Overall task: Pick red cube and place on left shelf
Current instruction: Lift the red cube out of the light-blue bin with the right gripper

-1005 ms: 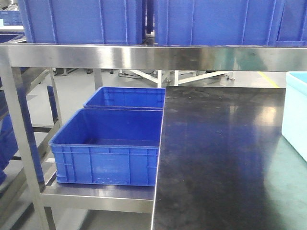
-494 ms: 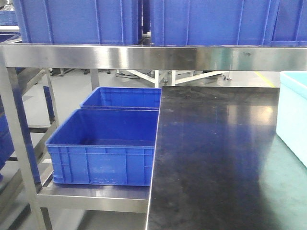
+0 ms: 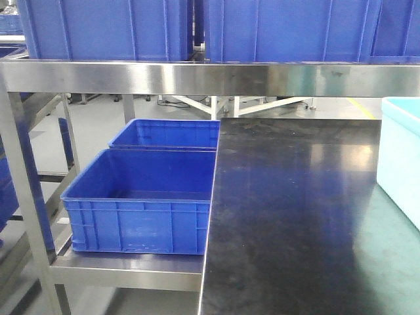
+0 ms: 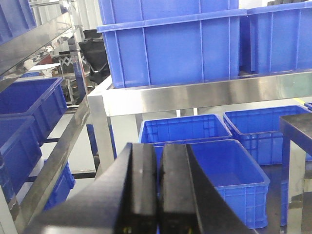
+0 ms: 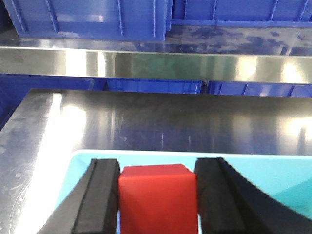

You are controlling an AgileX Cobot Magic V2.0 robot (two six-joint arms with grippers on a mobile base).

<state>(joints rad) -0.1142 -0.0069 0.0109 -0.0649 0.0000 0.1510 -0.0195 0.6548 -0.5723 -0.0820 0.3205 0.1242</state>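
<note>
Crates (image 3: 141, 220) crowd shelf (image 3: 131, 270); right hand (image 5: 157, 170) clamps red cube (image 5: 157, 202).

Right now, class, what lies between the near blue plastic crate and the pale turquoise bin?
Only bare black tabletop separates the blue plastic crate from the turquoise bin; front view.

Bright, even overhead light. Glare patches on tabletop (image 3: 295, 216) and steel shelf beam (image 3: 197, 79). Left hand (image 4: 158, 152) is dark and blurred.
</note>
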